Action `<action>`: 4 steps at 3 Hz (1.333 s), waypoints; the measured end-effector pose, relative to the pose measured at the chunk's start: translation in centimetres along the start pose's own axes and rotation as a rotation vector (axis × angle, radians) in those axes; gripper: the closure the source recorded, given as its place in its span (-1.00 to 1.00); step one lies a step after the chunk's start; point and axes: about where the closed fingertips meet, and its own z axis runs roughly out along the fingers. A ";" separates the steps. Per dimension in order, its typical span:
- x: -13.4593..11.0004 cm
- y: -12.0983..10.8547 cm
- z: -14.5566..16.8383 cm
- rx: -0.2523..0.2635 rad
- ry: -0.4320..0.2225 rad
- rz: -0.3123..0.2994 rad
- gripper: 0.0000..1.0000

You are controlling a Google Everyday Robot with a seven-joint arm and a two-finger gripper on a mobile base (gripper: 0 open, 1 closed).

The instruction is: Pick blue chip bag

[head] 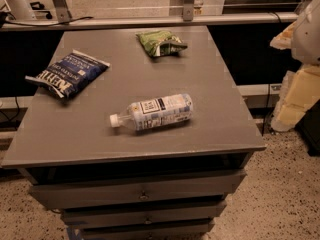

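The blue chip bag [68, 74] lies flat near the left edge of the grey table [215, 124]. It is dark navy with white block lettering and white seams. My gripper [299, 91] shows as white and cream parts at the right edge of the view. It is beside the table's right side, off the tabletop and far from the bag. It holds nothing that I can see.
A clear water bottle [154, 112] lies on its side at the table's middle, cap to the left. A smaller green snack bag [160, 42] lies at the back. Drawers [142, 194] sit under the tabletop. A rail [150, 20] runs behind the table.
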 end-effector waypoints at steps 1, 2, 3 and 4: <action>-0.1 -0.1 0.0 0.006 -0.006 -0.001 -1.00; -3.2 -1.3 2.2 0.000 -0.104 0.008 -1.00; -10.5 -3.8 5.0 -0.014 -0.276 -0.002 -1.00; -19.2 -5.2 7.5 -0.055 -0.457 -0.008 -1.00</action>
